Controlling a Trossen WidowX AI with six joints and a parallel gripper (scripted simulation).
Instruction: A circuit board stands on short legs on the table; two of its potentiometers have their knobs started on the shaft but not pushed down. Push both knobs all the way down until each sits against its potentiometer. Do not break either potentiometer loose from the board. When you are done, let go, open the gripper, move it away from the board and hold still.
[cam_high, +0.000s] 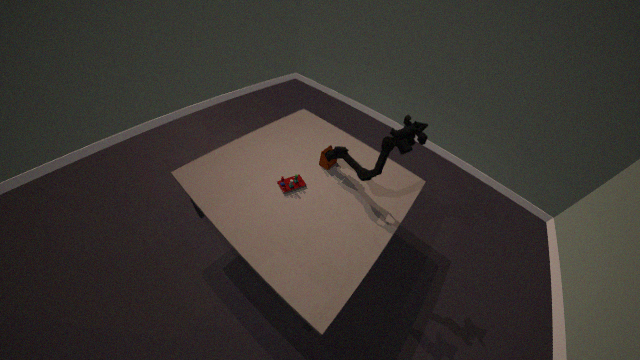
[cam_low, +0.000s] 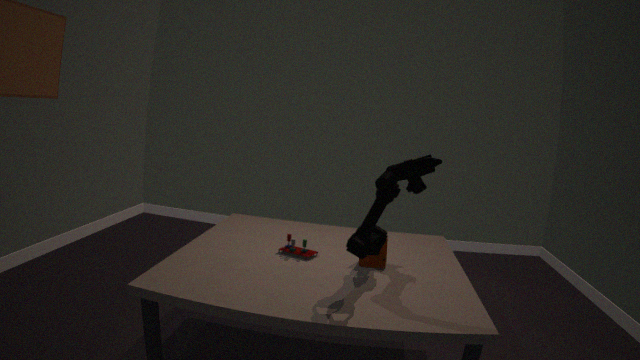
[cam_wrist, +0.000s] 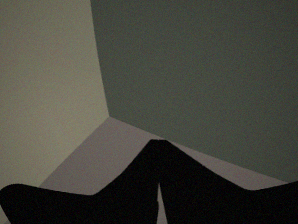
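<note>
The red circuit board (cam_high: 301, 186) (cam_low: 310, 253) stands on the table (cam_high: 300, 240) (cam_low: 210, 280). A red knob (cam_low: 289, 237) and a green knob (cam_low: 304, 243) stand up high above the board. A shorter grey part (cam_low: 293, 242) stands between them. Whether any knob touches its potentiometer is too small to tell. My gripper (cam_high: 426, 124) (cam_low: 440, 161) (cam_wrist: 157, 147) is shut with its fingertips together and nothing between them. It is raised high, well away from the board, and points away from it. The wrist view does not show the board.
The arm's orange base block (cam_high: 327, 158) (cam_low: 374, 256) stands on the table, to the right of the board in the top and exterior views. The arm's shadow falls on the table. The wrist view shows walls (cam_wrist: 210, 65) and floor (cam_wrist: 105, 155).
</note>
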